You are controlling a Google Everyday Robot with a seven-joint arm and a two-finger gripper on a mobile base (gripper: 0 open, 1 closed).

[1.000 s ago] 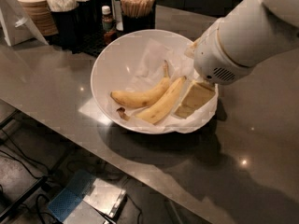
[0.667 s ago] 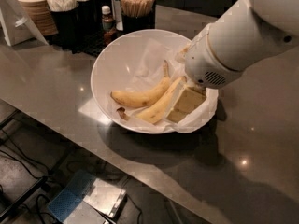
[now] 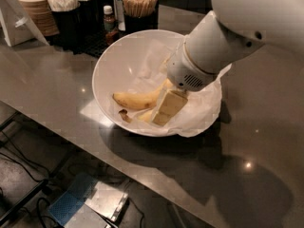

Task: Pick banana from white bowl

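The wide white bowl [image 3: 111,65], lined with crumpled white paper, stands on the grey counter. Two yellow bananas lie in it. The more curved one [image 3: 135,99] lies at the bowl's front left, its stem end hidden behind my gripper. The straighter banana [image 3: 146,116] lies just in front of it and is mostly hidden under my gripper; only a small yellow part shows. My gripper [image 3: 162,114] reaches down into the bowl from the upper right, with its tip right at the straighter banana. The big white arm housing hides the bowl's back right part.
A rack with stacked cups [image 3: 35,8], a holder of wooden stirrers [image 3: 139,3] and a small bottle [image 3: 109,17] stands behind the bowl. The counter's front edge [image 3: 71,141] runs diagonally below the bowl, with floor, cables and a blue box [image 3: 71,205] beneath.
My arm has moved left and lower into the bowl. The gripper now covers most of the straighter banana, which showed more fully before. The bananas and the bowl have not shifted.
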